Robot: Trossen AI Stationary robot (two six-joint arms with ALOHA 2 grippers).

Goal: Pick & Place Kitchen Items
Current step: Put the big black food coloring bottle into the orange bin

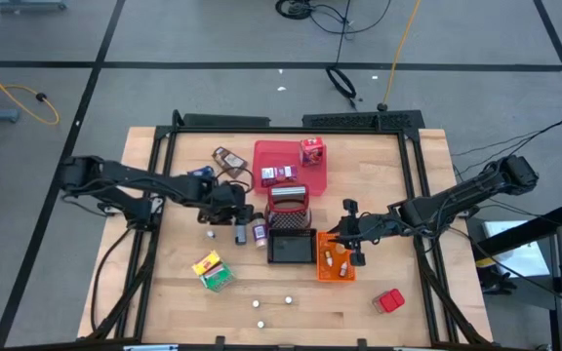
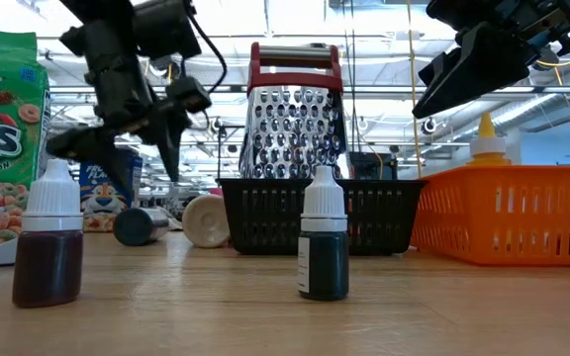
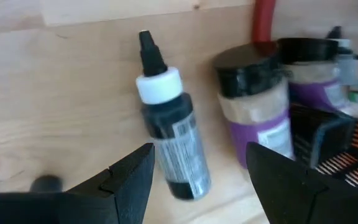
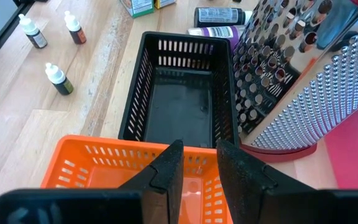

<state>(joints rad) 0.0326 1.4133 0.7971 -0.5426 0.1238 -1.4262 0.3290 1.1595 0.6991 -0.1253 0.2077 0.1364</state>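
A small dark bottle [image 3: 174,149] with a black nozzle and white collar lies on its side on the wooden table [image 1: 379,166]. A purple-labelled jar [image 3: 260,118] lies next to it. My left gripper [image 3: 197,180] hangs open just above the bottle, fingers pointing steeply down on either side of it, without touching. In the high view this gripper [image 1: 234,213] stands left of the grater [image 1: 288,203]. My right gripper [image 4: 199,163] hovers over the orange bin [image 4: 86,163], its fingers a narrow gap apart with nothing between them.
A black wire basket [image 1: 291,249] sits between the bottle and the orange bin [image 1: 335,258]. Behind it are the grater and a red tray [image 1: 273,153] with small boxes. A yellow-green box [image 1: 213,270], a red pack [image 1: 389,300] and three small dropper bottles [image 4: 59,79] stand nearer.
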